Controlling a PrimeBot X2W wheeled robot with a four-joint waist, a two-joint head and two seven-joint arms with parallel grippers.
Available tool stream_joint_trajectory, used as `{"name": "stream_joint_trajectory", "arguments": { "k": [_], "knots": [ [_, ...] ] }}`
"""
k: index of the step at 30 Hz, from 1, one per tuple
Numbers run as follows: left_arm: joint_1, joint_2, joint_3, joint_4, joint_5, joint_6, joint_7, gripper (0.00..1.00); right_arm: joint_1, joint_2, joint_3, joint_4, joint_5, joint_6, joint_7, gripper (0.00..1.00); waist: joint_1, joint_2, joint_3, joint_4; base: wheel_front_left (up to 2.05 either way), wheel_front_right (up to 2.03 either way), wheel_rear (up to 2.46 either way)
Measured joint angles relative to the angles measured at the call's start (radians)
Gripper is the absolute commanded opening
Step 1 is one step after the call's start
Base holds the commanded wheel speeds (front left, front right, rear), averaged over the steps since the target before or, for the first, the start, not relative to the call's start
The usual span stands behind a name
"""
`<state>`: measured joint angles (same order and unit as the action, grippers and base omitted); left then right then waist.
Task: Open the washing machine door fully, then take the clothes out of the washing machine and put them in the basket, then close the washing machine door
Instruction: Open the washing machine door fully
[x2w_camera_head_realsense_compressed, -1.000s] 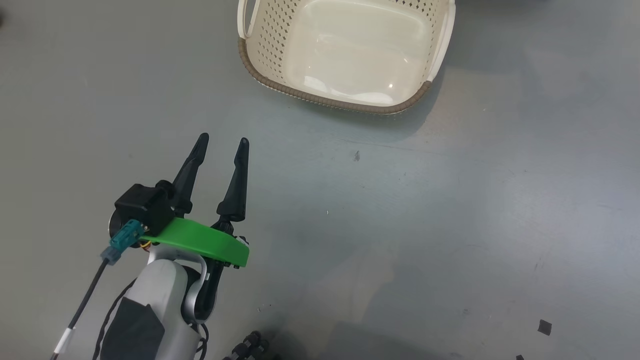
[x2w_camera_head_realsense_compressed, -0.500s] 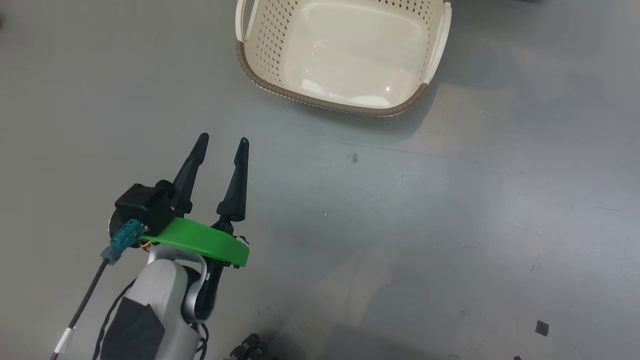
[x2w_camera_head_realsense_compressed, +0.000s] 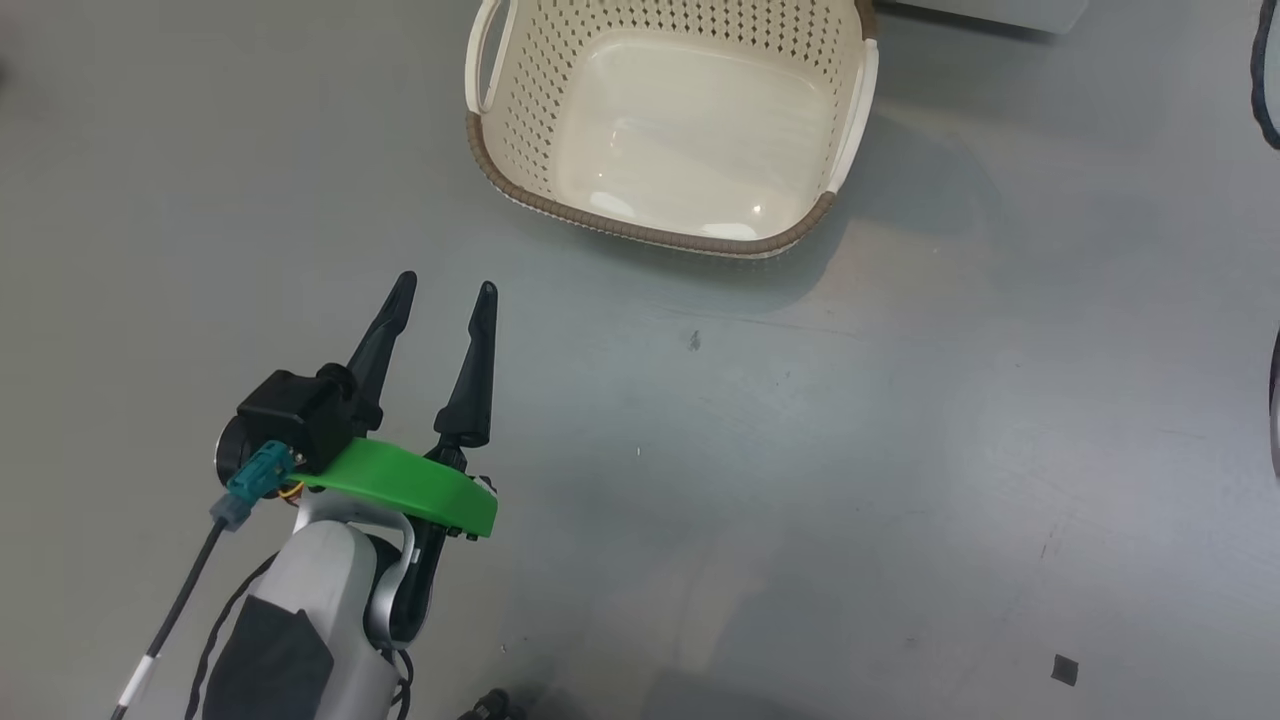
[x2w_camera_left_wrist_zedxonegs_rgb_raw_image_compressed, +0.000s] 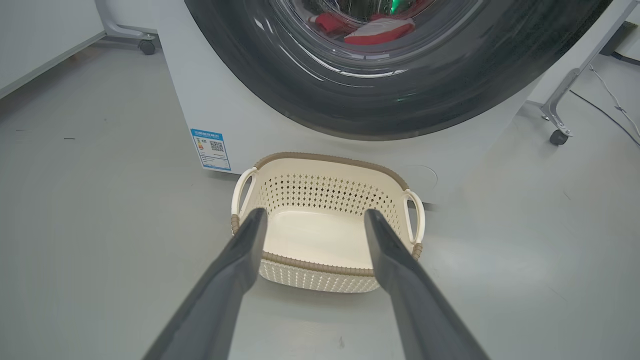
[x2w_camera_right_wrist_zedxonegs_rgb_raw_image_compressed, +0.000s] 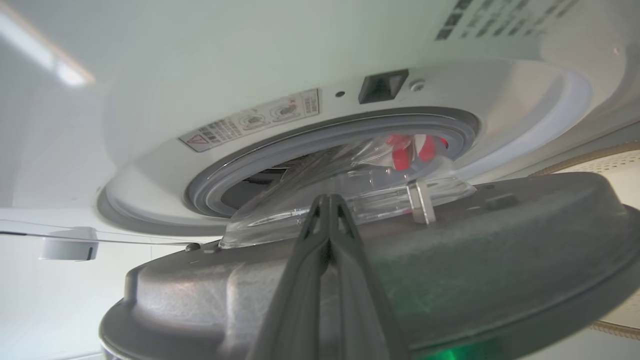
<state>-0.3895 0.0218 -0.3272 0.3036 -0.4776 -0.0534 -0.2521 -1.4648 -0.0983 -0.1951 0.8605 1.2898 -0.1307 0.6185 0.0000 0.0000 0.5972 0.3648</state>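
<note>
Head camera is drifting over the last second: the whole picture is sliding, so the basket is now sitting lower at 12 o'clock and a white edge is creeping in at 1 o'clock (that's the camera moving, not the basket). I'm guessing the body is turning along with the door pull, so this is still step one and the basket is still waiting empty.

The left pincer is hanging at 8 o'clock over the bare floor, fingers spread wide, holding nothing, same pose as before.

The left wrist view is adding the washing machine right behind the basket, with the door and its black rim at 12 o'clock and the clothes showing red and white through the glass.

The right wrist view is giving the door's inner side: the grey back and the glass bowl are swung off the seal, so it's partly open, not fully. The right pincer is pressed together with nothing between its fingers, lying over that grey back. I can't tell if it's touching.
</note>
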Motion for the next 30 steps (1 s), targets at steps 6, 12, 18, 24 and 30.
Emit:
{"name": "stream_joint_trajectory", "arguments": {
  "k": [6, 12, 18, 24, 30],
  "knots": [
    [0.001, 0.000, -0.001, 0.007, 0.006, 0.000, 0.000, 1.00, 0.044, 0.004, -0.006, 0.020, 0.018, 0.022, 0.011, 0.00, 0.0000, 0.0000, -0.030, -0.009, 0.00, 0.00, 0.00],
    [0.004, 0.000, 0.001, 0.012, 0.016, 0.004, 0.000, 1.00, 0.088, 0.007, -0.012, 0.045, 0.041, 0.033, 0.024, 0.00, 0.0000, 0.0000, -0.065, -0.020, 0.00, 0.00, 0.00],
    [0.014, 0.000, 0.001, 0.017, 0.023, 0.004, 0.000, 1.00, 0.127, 0.007, 0.003, 0.067, 0.064, 0.042, 0.049, 0.00, 0.0000, 0.0000, -0.099, -0.034, 0.00, 0.00, 0.00],
    [0.032, 0.000, -0.002, 0.027, 0.025, 0.004, 0.000, 1.00, 0.154, 0.008, 0.019, 0.086, 0.081, 0.049, 0.072, 0.00, 0.0000, 0.0000, -0.127, -0.040, 0.00, 0.00, 0.00],
    [0.038, 0.001, -0.003, 0.035, 0.033, 0.004, 0.000, 1.00, 0.180, 0.009, 0.046, 0.103, 0.117, 0.049, 0.104, 0.00, 0.0000, 0.0000, -0.155, -0.043, 0.00, 0.00, 0.00]
  ]
}}
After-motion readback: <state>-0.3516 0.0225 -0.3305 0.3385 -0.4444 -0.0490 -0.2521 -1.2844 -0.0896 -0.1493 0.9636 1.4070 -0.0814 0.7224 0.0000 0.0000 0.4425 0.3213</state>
